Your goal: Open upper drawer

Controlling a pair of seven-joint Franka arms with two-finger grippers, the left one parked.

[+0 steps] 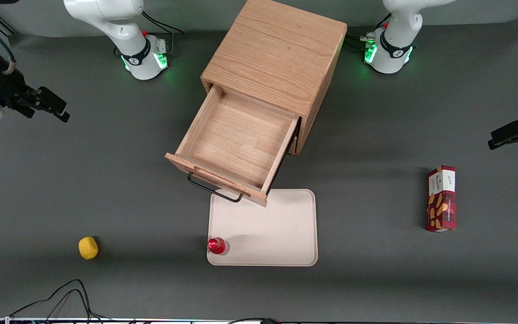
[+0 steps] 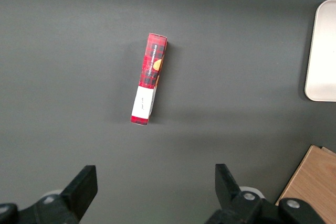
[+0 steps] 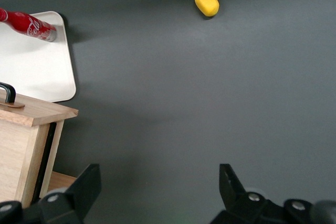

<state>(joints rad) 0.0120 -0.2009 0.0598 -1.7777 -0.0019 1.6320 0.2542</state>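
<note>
The upper drawer point(image 1: 236, 139), a light oak tray with nothing in it, stands pulled far out of the oak cabinet point(image 1: 277, 54). Its black wire handle point(image 1: 214, 189) hangs over the edge of a white tray. The lower drawer is hidden under it. My right gripper point(image 1: 61, 110) is open and holds nothing. It hovers above the table, well away from the drawer, toward the working arm's end. In the right wrist view the gripper point(image 3: 157, 182) has its fingers wide apart over bare table, with the drawer's front corner point(image 3: 31, 114) and handle point(image 3: 6, 92) beside it.
A white tray point(image 1: 277, 225) lies in front of the drawer, with a red bottle point(image 1: 217, 245) on its corner. A yellow lemon-like object point(image 1: 88, 248) lies toward the working arm's end. A red snack box point(image 1: 441, 198) lies toward the parked arm's end. Cables run along the near edge.
</note>
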